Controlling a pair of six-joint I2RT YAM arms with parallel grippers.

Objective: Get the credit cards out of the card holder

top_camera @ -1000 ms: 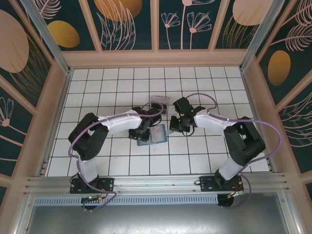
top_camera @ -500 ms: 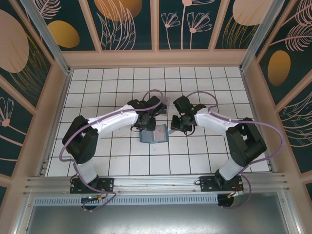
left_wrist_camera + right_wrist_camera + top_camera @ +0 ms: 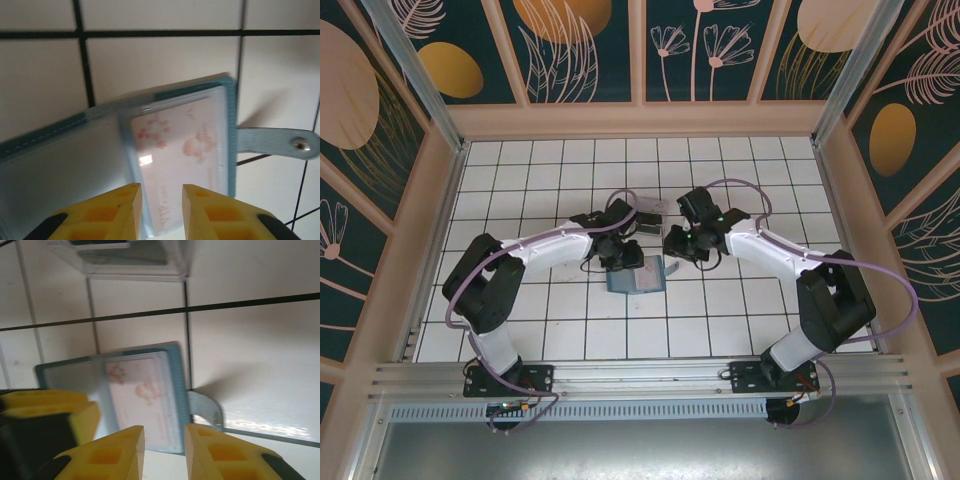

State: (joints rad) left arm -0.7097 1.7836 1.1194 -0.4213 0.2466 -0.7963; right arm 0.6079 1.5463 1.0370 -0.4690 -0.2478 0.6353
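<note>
Left gripper [image 3: 161, 210] hangs low over the card holder [image 3: 125, 150], its yellow fingers [image 3: 107, 210] a narrow gap apart with nothing clamped between them. Whether the tips touch the holder cannot be told. From above, this gripper sits at the holder's upper left corner.

Lying open and flat on the table, the card holder shows a teal-blue border and clear inner pockets. A pale credit card [image 3: 175, 155] with faint pink marks is in the right-hand pocket, and its lower end shows in the gap between the fingers. The holder's strap [image 3: 275, 142], with a metal snap, sticks out to the right.

Right gripper [image 3: 165, 450] hovers just beside the holder's upper right corner in the overhead view. Its yellow fingers are slightly parted and empty, above the card's near end and the strap.

Beyond the holder stands a clear plastic tray [image 3: 175, 267] with something dark and flat inside; what it is cannot be made out.

White tiles with black grout lines cover the table [image 3: 520, 180]. Pale wooden frames hold dark teal wall panels [image 3: 580, 50] painted with orange and peach plant shapes. A metal rail [image 3: 640, 375] carries both arm bases along the near edge.
</note>
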